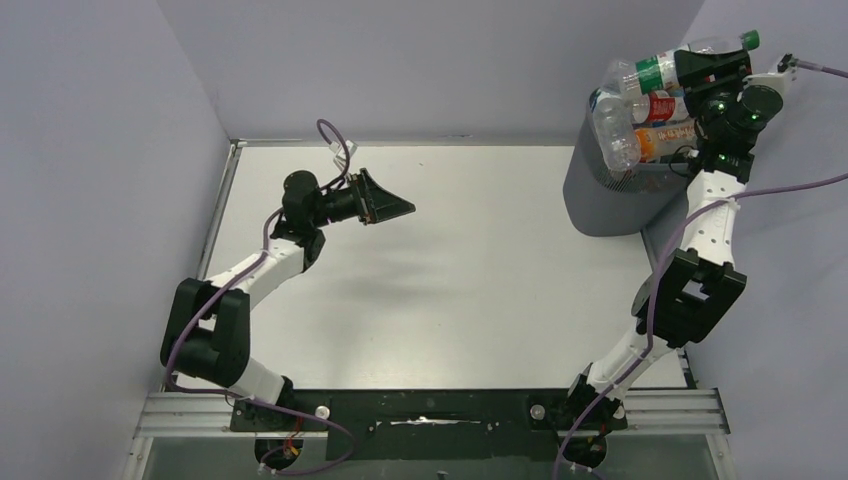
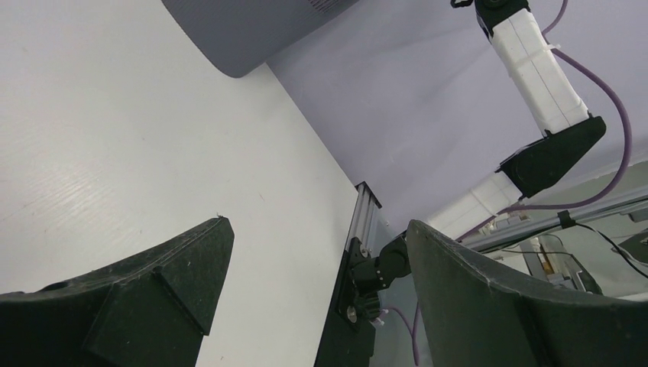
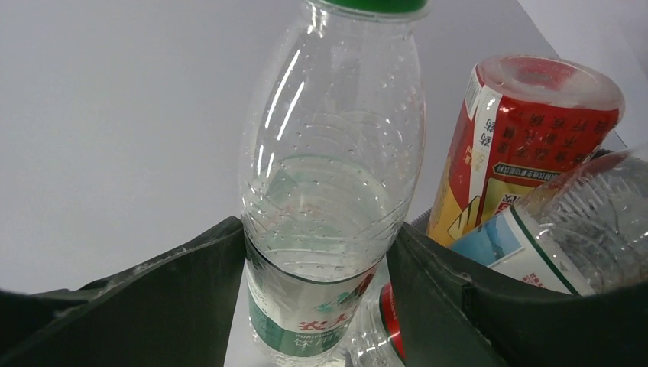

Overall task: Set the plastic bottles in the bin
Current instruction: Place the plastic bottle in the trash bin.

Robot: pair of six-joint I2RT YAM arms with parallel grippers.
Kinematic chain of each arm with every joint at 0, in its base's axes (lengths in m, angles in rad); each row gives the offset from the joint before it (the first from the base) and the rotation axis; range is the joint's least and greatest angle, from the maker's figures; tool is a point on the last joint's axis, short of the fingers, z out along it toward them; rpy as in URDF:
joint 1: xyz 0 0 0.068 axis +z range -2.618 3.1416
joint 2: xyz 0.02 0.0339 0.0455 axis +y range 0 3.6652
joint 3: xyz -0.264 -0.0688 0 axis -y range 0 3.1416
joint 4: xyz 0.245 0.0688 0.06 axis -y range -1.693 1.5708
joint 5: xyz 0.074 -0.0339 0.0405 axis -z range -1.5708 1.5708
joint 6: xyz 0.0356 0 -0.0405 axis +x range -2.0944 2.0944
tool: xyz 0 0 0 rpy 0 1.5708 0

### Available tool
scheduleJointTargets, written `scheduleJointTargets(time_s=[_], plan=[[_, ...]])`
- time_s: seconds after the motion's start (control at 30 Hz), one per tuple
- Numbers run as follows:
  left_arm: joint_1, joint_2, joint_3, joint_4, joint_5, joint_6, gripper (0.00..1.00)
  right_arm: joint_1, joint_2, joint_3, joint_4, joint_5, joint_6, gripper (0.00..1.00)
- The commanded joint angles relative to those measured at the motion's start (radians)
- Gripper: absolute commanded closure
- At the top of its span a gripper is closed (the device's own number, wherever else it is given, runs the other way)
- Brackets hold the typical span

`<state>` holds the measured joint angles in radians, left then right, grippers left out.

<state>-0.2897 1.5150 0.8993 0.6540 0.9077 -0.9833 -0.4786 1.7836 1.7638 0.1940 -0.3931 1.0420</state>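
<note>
The smooth white table (image 1: 470,270) spreads wide between the two arms, closed in by pale walls (image 1: 100,150) on the left, back and right. At the upper right stands the dark grey, round-cornered bin (image 1: 600,205), close against the right wall and heaped above its rim with bottles (image 1: 622,135). The left gripper (image 1: 395,208) hangs over the table's upper left, fingers apart on nothing. The right gripper (image 3: 317,252), over the heap, is opening around a clear ribbed bottle (image 3: 332,153) at its green label, long axis near level, green cap toward the upper right corner.
</note>
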Motion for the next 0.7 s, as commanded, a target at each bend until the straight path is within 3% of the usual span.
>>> scheduleJointTargets(time_s=[0.0, 0.23, 0.67], plan=[[-0.028, 0.017, 0.078, 0.017, -0.015, 0.035, 0.15, -0.027, 0.024, 0.065, 0.11, -0.063, 0.046, 0.33], [-0.054, 0.044, 0.11, -0.016, -0.035, 0.052, 0.15, -0.042, 0.067, 0.1, 0.1, -0.099, 0.063, 0.24], [-0.091, 0.051, 0.13, -0.054, -0.061, 0.075, 0.15, -0.045, 0.043, 0.037, 0.139, -0.129, 0.083, 0.24]])
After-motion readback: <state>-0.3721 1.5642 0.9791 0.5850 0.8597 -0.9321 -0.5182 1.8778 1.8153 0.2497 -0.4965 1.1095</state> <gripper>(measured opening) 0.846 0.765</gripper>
